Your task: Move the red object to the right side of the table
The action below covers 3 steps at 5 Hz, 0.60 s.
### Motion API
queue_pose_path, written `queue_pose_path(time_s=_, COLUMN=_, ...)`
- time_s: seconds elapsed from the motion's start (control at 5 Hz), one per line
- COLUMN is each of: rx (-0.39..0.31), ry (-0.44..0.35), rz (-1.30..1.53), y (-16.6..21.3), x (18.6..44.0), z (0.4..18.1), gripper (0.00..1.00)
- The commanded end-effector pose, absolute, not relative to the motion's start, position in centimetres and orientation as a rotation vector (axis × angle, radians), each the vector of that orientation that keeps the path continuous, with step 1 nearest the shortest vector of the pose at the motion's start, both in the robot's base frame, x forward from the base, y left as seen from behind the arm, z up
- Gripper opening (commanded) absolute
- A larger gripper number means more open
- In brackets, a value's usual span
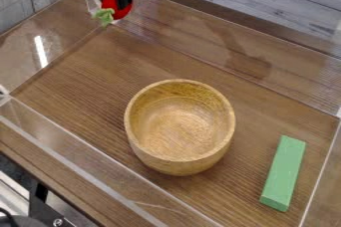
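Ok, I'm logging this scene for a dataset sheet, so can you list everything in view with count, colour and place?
Small rounded red toy fruit with green leafy end: one, red and green, held in the pincer above the table's far left corner.
Round wooden bowl: one, light tan, upright and empty, near the middle of the table.
Flat green rectangular block: one, green, lying flat near the front right corner, apart from the bowl.
Wood-grain table: one, brown, under everything.
Low clear acrylic walls: clear, bordering the table.
Pincer: one, black, top left of the view, shut on the red toy fruit.
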<state>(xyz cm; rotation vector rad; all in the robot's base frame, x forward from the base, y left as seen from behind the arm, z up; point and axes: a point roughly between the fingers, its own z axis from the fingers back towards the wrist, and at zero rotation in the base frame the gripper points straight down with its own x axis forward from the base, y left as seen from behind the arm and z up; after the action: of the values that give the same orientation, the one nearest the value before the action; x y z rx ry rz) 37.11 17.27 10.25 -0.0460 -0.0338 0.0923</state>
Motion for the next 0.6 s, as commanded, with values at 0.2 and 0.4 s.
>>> queue_pose_path(time_s=0.2, rx=-0.013, ry=-0.121, rz=0.037, y=15.2, x=36.9, z=14.5, gripper=0.0)
queue_pose_path(time_s=0.4, rx=-0.011, ry=-0.115, rz=0.006, y=14.5, x=36.9, z=14.1, gripper=0.0)
